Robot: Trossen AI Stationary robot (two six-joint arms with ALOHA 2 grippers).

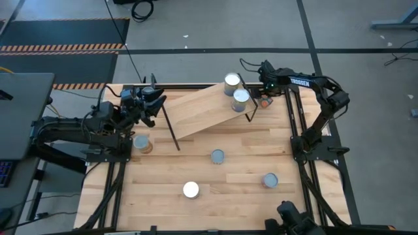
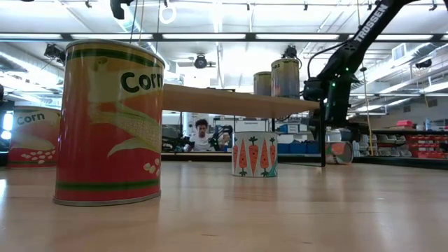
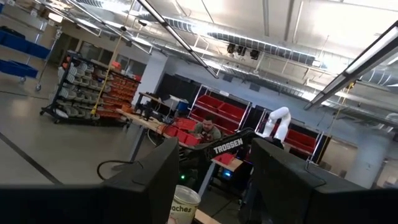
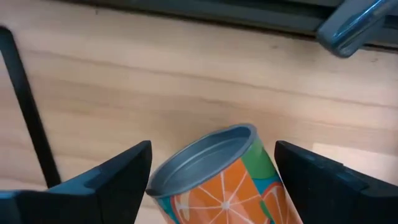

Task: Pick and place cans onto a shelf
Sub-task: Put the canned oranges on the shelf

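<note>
The light wood shelf [image 1: 199, 109] stands slantwise at the table's far middle on black rod legs, with two cans [image 1: 232, 81] [image 1: 240, 98] upright on its right end. An orange-patterned can [image 4: 227, 180] lies on its side on the table by the shelf's right leg. My right gripper [image 4: 212, 149] is open, with one finger on each side of this can, close against it; it also shows in the high view [image 1: 262, 98]. My left gripper [image 1: 154, 106] is open and empty, raised by the shelf's left end.
Several cans stand upright on the table: one at the left [image 1: 142, 143], one in the middle [image 1: 217, 156], one near right [image 1: 270, 180], and a white-topped one at the near edge [image 1: 191, 190]. The shelf's black legs [image 1: 171, 130] [image 4: 28, 118] stand close to both grippers.
</note>
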